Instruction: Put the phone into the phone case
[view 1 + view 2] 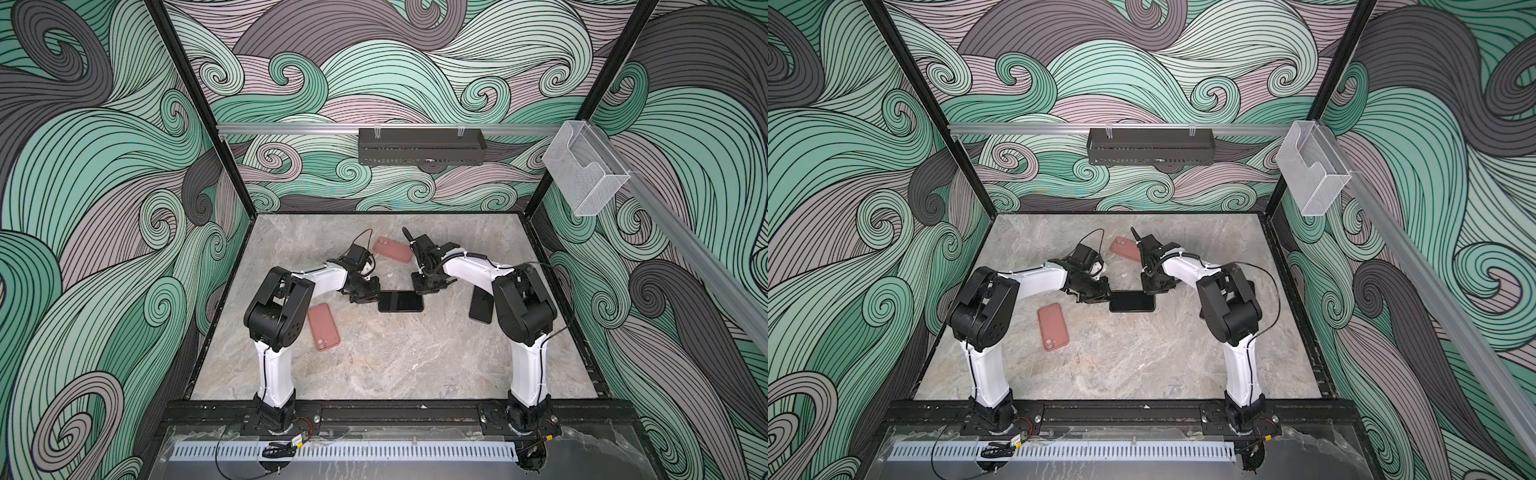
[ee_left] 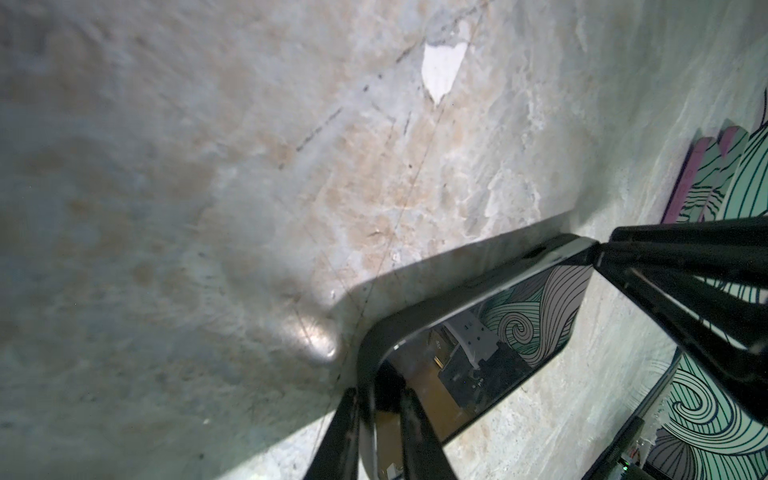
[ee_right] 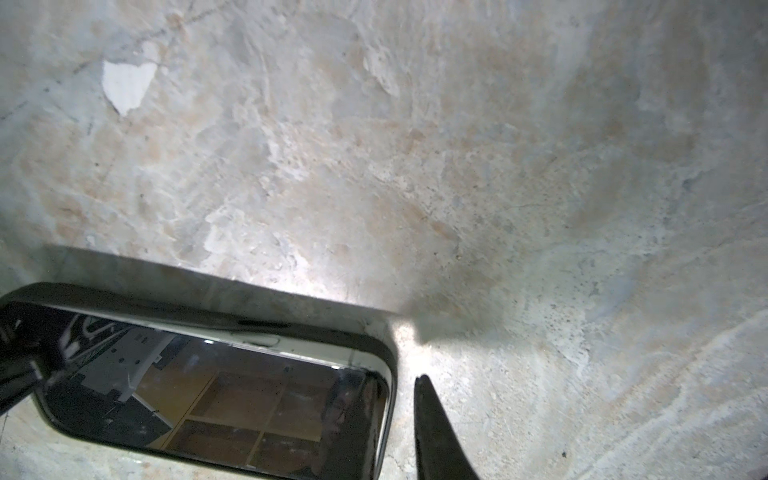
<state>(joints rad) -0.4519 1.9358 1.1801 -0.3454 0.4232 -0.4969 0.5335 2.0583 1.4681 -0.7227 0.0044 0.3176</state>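
1. Black phone (image 1: 400,301) is lying screen-up in the middle of the table (image 1: 374,365), between the two arms in both top views. It is casting a broad shadow in the wrist views, so it may be sitting slightly off the surface; cannot confirm.
2. Left gripper (image 1: 375,296) is pinching the phone's short end. In the left wrist view its fingers (image 2: 419,436) are straddling the edge, jaws narrow and closed on the phone.
3. Right gripper (image 1: 419,287) is meeting the opposite end at a corner, jaws narrow. Both fingers are showing in the right wrist view, one dark against the screen and one just beside the phone's end. Cannot tell whether it is gripping or merely touching.
4. Near pink case (image 1: 323,327) is lying beside the left arm, well apart from the phone. Far pink case (image 1: 392,249) is lying behind the grippers.
5. Second dark phone (image 1: 481,306) is lying partly hidden by the right arm, untouched.
6. Judgement: early stage. The phone is being secured and is not yet in either case. Carrying it over, aligning it and pressing it in are all remaining.
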